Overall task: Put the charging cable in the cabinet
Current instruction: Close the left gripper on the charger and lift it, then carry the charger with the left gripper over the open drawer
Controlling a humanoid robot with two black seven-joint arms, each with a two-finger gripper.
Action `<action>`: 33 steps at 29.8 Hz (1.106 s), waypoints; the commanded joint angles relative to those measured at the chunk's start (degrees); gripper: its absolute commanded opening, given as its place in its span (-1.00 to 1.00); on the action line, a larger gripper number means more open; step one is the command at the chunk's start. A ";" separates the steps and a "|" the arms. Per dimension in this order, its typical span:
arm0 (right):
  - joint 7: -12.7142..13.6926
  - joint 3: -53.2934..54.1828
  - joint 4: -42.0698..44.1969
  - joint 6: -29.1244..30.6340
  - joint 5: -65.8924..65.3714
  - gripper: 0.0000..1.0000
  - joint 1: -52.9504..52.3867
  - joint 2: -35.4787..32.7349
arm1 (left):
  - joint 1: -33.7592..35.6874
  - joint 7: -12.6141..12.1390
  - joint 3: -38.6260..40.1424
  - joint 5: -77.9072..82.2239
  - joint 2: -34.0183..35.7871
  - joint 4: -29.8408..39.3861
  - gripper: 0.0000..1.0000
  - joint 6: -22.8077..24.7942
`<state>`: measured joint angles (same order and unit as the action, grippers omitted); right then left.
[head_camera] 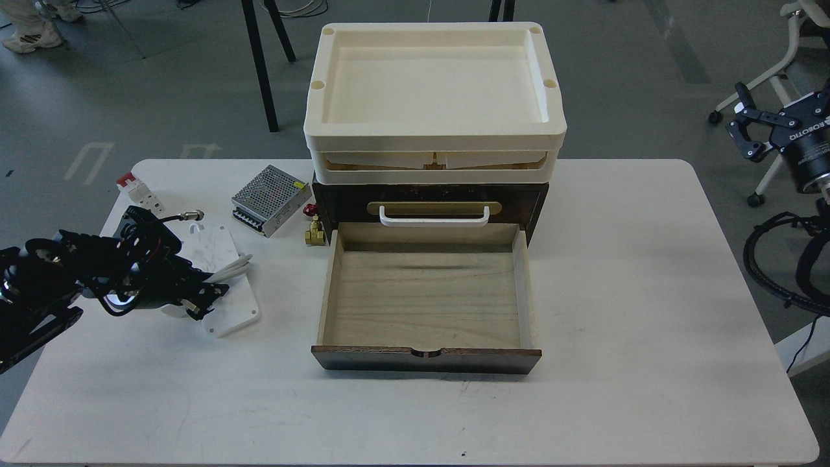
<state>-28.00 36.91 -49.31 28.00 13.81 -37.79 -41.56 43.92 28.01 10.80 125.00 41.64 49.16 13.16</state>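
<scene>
The charging cable [228, 295] is a white cord lying across a flat white block on the table left of the cabinet. My left gripper [202, 298] is low over the block's left edge, touching or nearly touching it. Its dark fingers overlap, so I cannot tell whether they are open or shut. The cabinet [537, 201] is a dark brown chest with a cream tray top [557, 130] and a white handle [433, 219]. Its pale wood drawer [425, 353] is pulled out and empty. My right gripper [741, 127] is open, held in the air beyond the table's right edge.
A silver perforated power-supply box [269, 200] lies behind the block. A brass valve [316, 234] sits by the cabinet's left corner. A small red-and-white part [135, 189] lies at the far left. The white table [616, 363] reaches right and forward.
</scene>
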 commanded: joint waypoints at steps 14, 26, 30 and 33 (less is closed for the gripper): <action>0.00 0.01 0.26 0.00 0.08 1.00 0.09 -0.19 | 7.41 -0.01 1.24 -18.36 23.47 36.85 -1.00 11.53; 0.00 -0.08 1.67 0.00 0.08 1.00 0.18 -0.36 | 7.41 -0.01 3.70 -45.02 6.73 40.15 -1.00 14.84; 0.00 -0.08 2.11 0.00 0.08 1.00 0.26 -0.27 | 5.48 -0.01 3.70 -45.37 -2.34 31.89 -1.00 14.84; 0.00 -0.08 2.11 0.00 0.08 1.00 0.44 -0.27 | 5.21 -0.01 3.70 -45.37 -7.09 25.30 -1.00 14.84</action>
<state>-28.00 36.82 -47.25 28.00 13.89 -37.45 -41.87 49.54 27.99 14.54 79.68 39.19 80.53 28.00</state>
